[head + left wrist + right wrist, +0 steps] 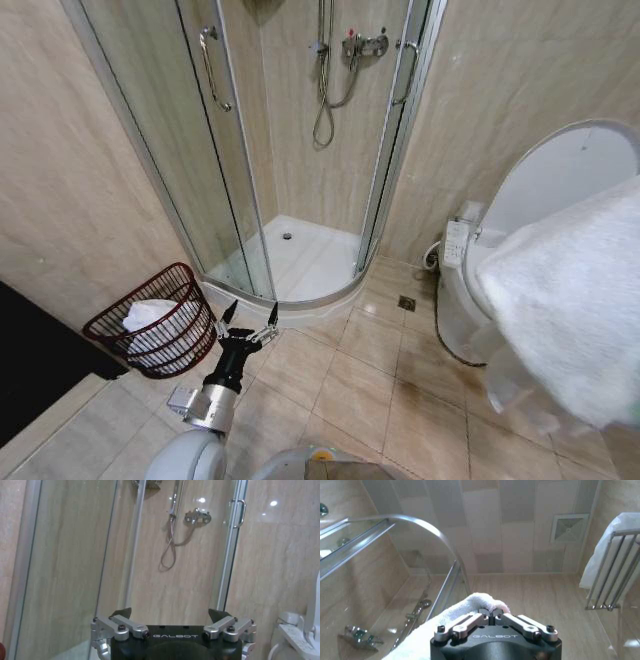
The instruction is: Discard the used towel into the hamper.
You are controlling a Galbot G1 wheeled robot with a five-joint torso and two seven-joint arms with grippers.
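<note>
Right pincer [492,612] raised, clamping towel [465,609]

Fluffy white terry towel [575,300]; dark reddish wire-weave hamper [160,325] beside the glossy glass shower enclosure [190,140]; floor tiles [370,390] smooth, faintly shiny.

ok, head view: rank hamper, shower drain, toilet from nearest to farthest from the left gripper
1. The hamper, right beside the left gripper on its left, with white cloth already inside.
2. The shower drain, ahead of the gripper on the white shower tray, behind the glass.
3. The toilet, far off on the right side, partly hidden by the towel hanging from the right arm.
</note>
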